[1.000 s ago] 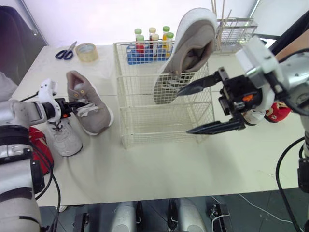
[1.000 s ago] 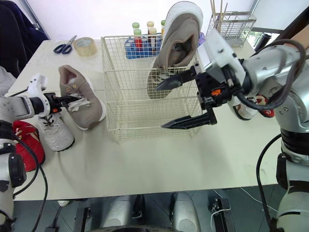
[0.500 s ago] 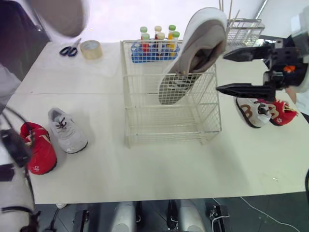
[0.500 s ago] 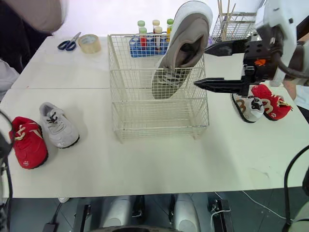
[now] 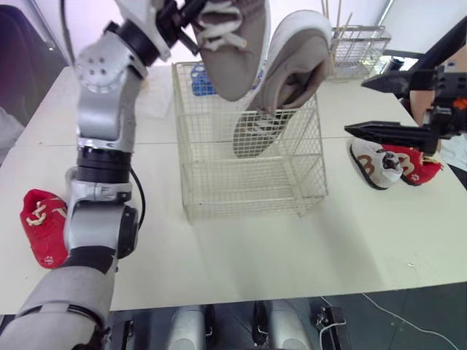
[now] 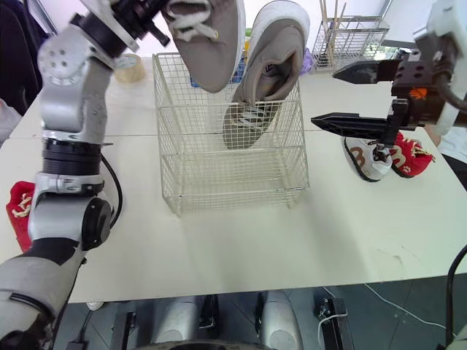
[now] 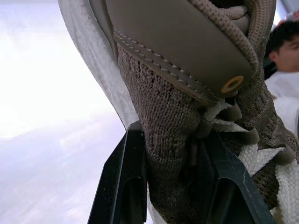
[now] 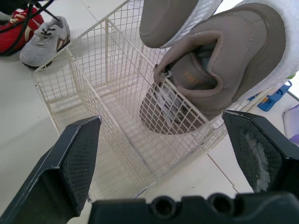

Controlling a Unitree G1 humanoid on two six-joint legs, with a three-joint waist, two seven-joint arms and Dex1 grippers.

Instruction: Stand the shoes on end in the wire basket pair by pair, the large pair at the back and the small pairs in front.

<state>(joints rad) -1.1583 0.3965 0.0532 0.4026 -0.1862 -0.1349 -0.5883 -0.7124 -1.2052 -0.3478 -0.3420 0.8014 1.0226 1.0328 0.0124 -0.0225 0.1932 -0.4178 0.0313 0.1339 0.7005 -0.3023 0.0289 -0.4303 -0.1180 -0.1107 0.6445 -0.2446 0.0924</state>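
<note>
My left gripper [image 5: 179, 18] is shut on a large taupe shoe [image 5: 230, 44], pinching its upper beside the laces [image 7: 219, 109], and holds it toe-down above the back left of the wire basket [image 5: 248, 189]. The matching taupe shoe [image 5: 288, 80] stands on end at the basket's back right, leaning on the rim. Right of the basket my right gripper [image 5: 354, 107] is open and holds nothing. A small white-and-brown shoe [image 5: 372, 164] and a small red shoe [image 5: 416, 164] lie under it. Another red shoe [image 5: 40, 226] and a small grey shoe [image 8: 46, 35] lie left of the basket.
A blue rack of bottles [image 5: 197, 80] stands just behind the basket. A small wire holder with sticks [image 5: 357, 47] is at the back right, a roll of tape [image 6: 130, 65] at the back left. A person [image 7: 285, 46] is beyond the table.
The left arm lifted the taupe shoe from the table's left up over the basket. The right gripper drew back to the right, away from the shoe standing in the basket. The camera barely shifted.
</note>
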